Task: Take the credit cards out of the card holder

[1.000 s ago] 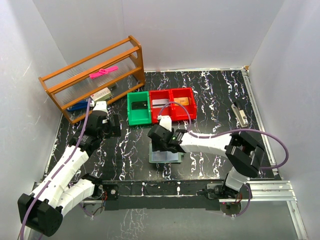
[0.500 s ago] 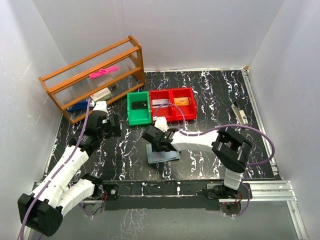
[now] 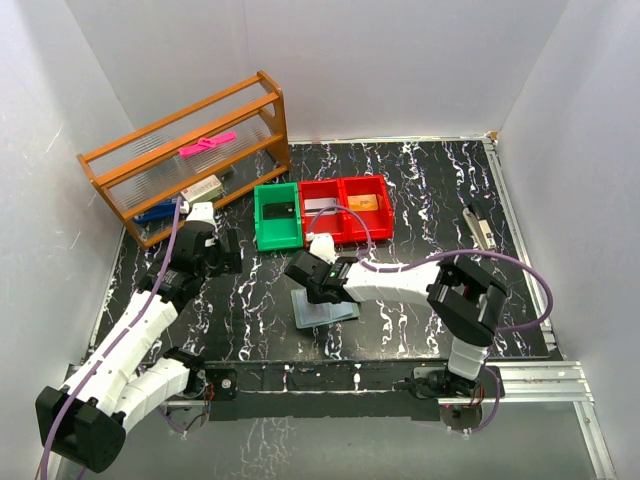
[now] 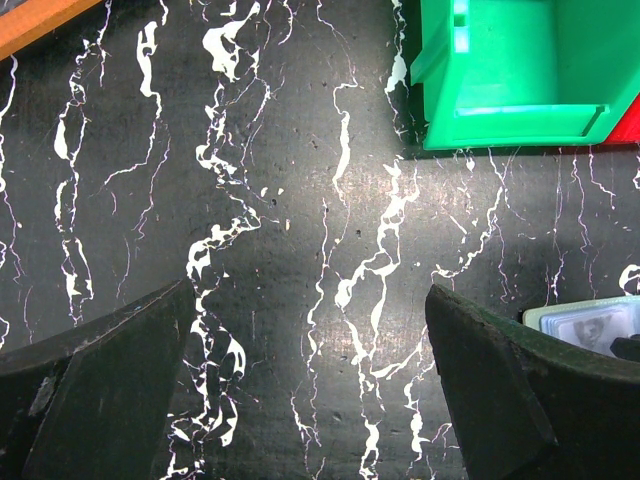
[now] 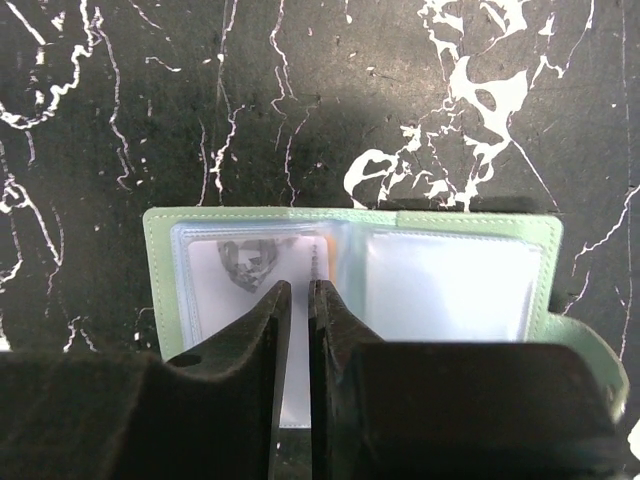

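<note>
Top view, card holder: the card holder [image 3: 328, 310] lies open and flat on the near middle of the table [image 3: 430, 190], on the near side of the green bin [image 3: 278, 218]. Its long axis runs roughly left to right.
Top view, right claw: the right gripper [image 3: 312, 283] is right over the holder's far-left part, with the arm stretched in from the right.
Top view, left claw: the left gripper [image 3: 222, 250] hangs well apart to the left, so the right arm is plainly the nearer.
Left wrist view, claw: the fingers [image 4: 100, 390] are spread wide with only bare table between them.
Left wrist view, holder: only a corner shows at the right edge, outside the jaws.
Right wrist view, holder: both clear pockets face up. The left pocket shows one of the credit cards [image 5: 250, 270], which bears a grey picture, and the right pocket shows plain white.
Right wrist view, claw: the fingertips [image 5: 275, 300] are drawn almost together, leaving a thin slit. They sit on the left pocket near the fold.
Right wrist view, grip: I cannot tell whether a card edge is pinched.
Key relation: the slit runs across the holder's long axis, so I judge the card must slide out towards the claw.
</note>
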Controlling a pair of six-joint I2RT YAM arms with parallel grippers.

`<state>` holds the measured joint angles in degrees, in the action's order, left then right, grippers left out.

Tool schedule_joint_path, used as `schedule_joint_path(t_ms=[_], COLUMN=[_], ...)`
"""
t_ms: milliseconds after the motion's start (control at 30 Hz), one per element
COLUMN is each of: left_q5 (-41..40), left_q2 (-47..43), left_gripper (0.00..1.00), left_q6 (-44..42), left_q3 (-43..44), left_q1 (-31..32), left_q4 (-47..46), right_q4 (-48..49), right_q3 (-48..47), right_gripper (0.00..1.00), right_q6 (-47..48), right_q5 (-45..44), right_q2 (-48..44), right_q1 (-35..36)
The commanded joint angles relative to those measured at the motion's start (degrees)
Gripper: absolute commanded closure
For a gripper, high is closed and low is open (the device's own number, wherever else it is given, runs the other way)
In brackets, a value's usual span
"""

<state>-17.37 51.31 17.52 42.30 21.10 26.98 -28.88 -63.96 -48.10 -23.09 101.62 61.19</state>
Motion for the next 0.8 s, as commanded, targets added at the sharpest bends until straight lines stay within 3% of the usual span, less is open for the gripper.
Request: schedule_joint_path(t_ms=[0, 200, 300, 367, 467, 767], left_q5=[-0.35, -0.21, -0.15, -0.20, -0.48, -0.62], left_q2=[-0.08, -0.01, -0.03, -0.07, -0.25, -0.34], left_gripper=[0.01, 0.01, 0.01, 0.01, 0.01, 0.01], left_q6=[-0.64, -0.68, -0.73, -0.73, -0.68, -0.70], left_q3=[-0.07, -0.06, -0.11, -0.08, -0.11, -0.20], left_q1=[-0.18, -0.18, -0.18, -0.21, -0.18, -0.18], left_q4=[-0.35, -0.38, -0.40, -0.35, -0.35, -0.39], right_q4=[0.91, 0.87, -0.08, -0.29, -0.25, -0.95], right_q3=[-1.16, -1.05, -1.44, -1.22, -1.20, -3.38], right_gripper=[0.88, 0.86, 0.70, 0.52, 0.35, 0.30], right_q6=[0.93, 0.90, 0.96, 1.01, 1.49, 2.54], right_q5=[0.31, 0.33, 1.01, 1.50, 2.60, 5.55], right_q2=[-5.06, -6.35, -6.21, -6.20, -5.52, 0.80], right_q1=[0.49, 0.40, 0.41, 0.37, 0.37, 0.42])
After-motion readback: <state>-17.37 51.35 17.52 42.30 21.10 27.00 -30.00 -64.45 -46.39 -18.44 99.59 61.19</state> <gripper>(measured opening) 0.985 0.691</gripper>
